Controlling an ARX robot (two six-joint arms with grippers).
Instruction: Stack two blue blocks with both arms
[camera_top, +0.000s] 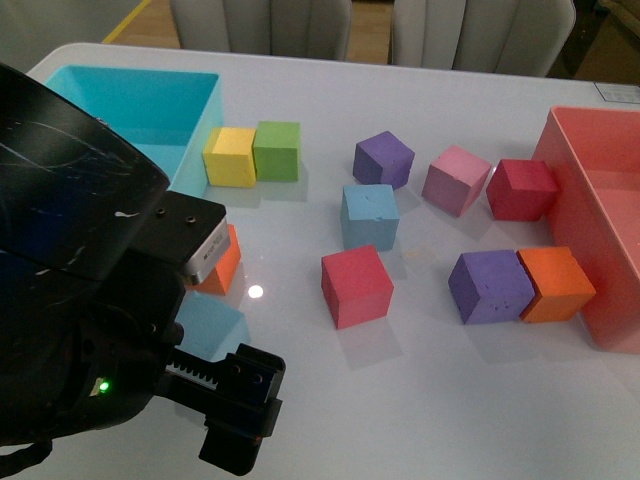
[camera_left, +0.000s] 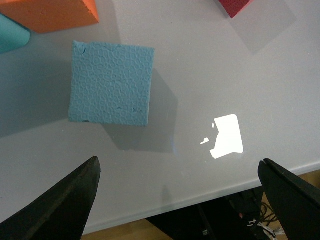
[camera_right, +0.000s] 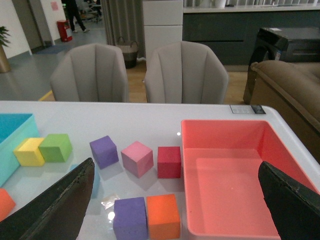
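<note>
One blue block (camera_top: 370, 216) stands in the middle of the white table. The other blue block (camera_top: 210, 325) lies near the front left, partly hidden behind my black left arm (camera_top: 70, 300). In the left wrist view that block (camera_left: 111, 82) lies ahead of my left gripper (camera_left: 178, 165) and off to one side. The gripper hangs open above the table, and nothing is between its fingers. My right gripper (camera_right: 176, 167) is open and empty, held high over the table. In its view a sliver of the middle blue block (camera_right: 96, 181) shows beside one finger.
A turquoise bin (camera_top: 200, 110) stands at the back left and a pink-red bin (camera_top: 600, 200) at the right. Yellow (camera_top: 230, 156), green (camera_top: 277, 151), purple (camera_top: 383, 159), pink (camera_top: 455, 180), red (camera_top: 356, 286) and orange (camera_top: 222, 262) cubes are scattered around. The table's front edge (camera_left: 200, 200) runs under the left gripper.
</note>
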